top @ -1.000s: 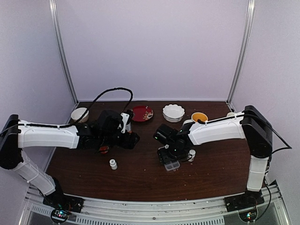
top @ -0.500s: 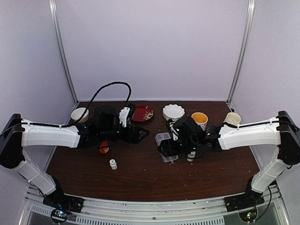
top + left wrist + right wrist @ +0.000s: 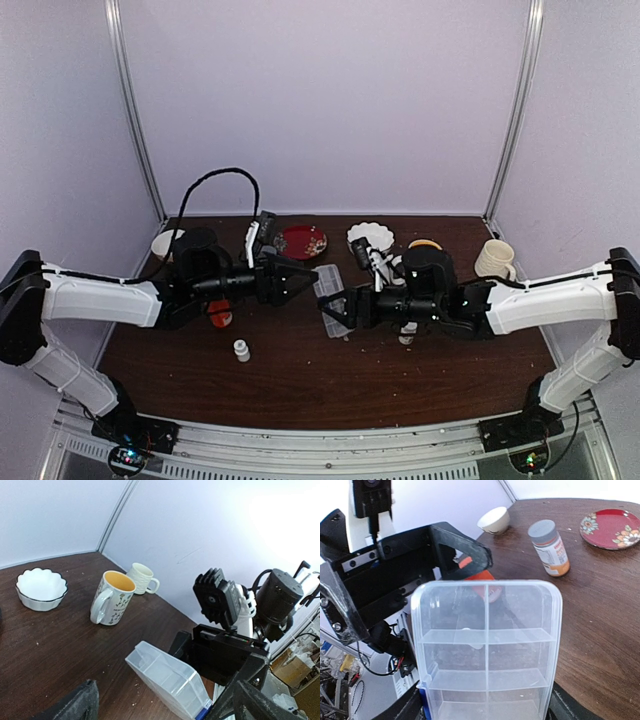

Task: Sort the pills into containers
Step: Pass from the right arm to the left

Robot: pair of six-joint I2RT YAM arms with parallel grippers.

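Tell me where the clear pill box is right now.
The pill box is held by the right hand at mid-table in the top view, facing the open left hand, near the red plate.

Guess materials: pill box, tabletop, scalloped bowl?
The pill box looks like clear glossy plastic: you see straight through its walls and dividers. The tabletop is dark wood or wood-look laminate, matte, streaky grain; can't tell which. The scalloped bowl is probably glazed ceramic: smooth white, thin dark rim.
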